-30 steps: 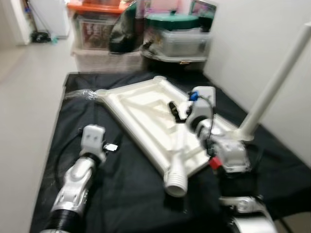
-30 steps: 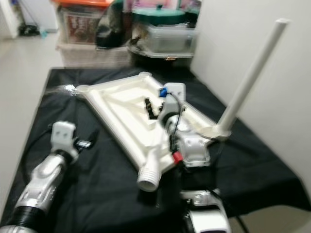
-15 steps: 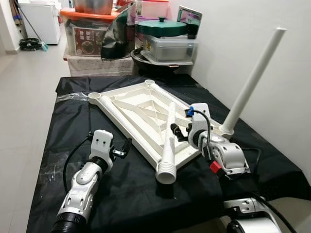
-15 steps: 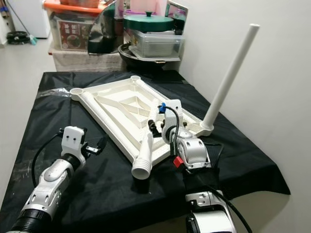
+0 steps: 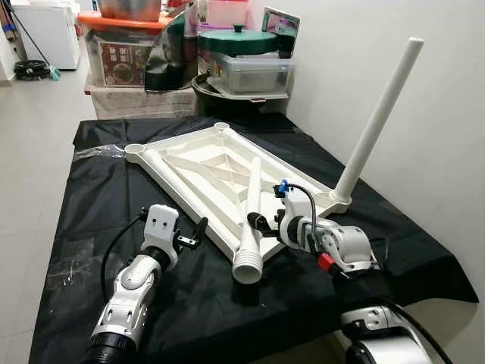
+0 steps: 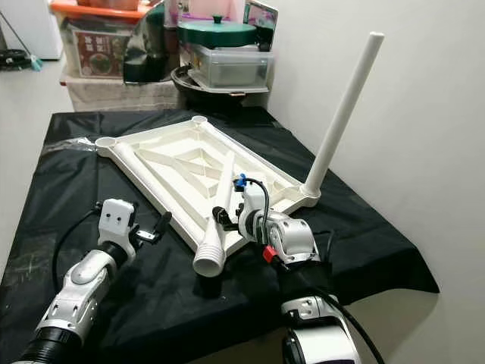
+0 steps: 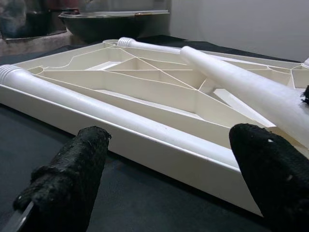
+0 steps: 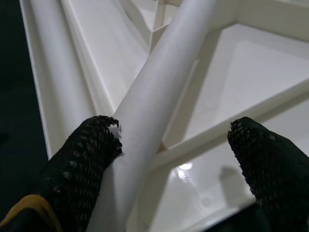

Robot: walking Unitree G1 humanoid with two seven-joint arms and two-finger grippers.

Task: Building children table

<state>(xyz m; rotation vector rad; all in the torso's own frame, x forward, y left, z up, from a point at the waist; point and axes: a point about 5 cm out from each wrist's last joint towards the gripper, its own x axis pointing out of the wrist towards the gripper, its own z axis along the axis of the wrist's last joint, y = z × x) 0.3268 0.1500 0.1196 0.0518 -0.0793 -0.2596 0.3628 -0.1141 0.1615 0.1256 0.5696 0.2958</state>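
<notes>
Cloth [image 5: 98, 197] of black covers the low surface that carries all the parts. On the near left, the left gripper [image 5: 195, 231] reaches toward the near-left edge of the tabletop [image 5: 198, 176], its two black fingers [image 7: 67, 179] spread wide apart with nothing between them; the wrist view shows them close to that edge but apart from it, low over the cloth. The white plastic tabletop lies upside down on the cloth, its ribbed underside up, running from a round socket [image 5: 134, 149] at the far left to the right corner near the wall. One leg [image 7: 96, 113] lies flat along the tabletop's near-left edge. A second, loose leg [image 5: 251, 208] lies slanted across the ribs, its threaded end [image 5: 247, 268] sticking out past the near edge over the cloth. Just right of that leg's near part is the right gripper [image 5: 258, 224], with its fingers open; in the wrist view one finger [image 8: 82, 164] touches the side of the leg and the other stands off over the ribs, so the leg is not clamped. Further right, a third leg [image 5: 379, 117] stands tilted in the right corner socket, beside the white wall [image 5: 432, 114]. Beyond the far edge of the cloth sit stacked storage boxes [image 5: 121, 57] and a clear container with a green lid [image 5: 242, 42].
</notes>
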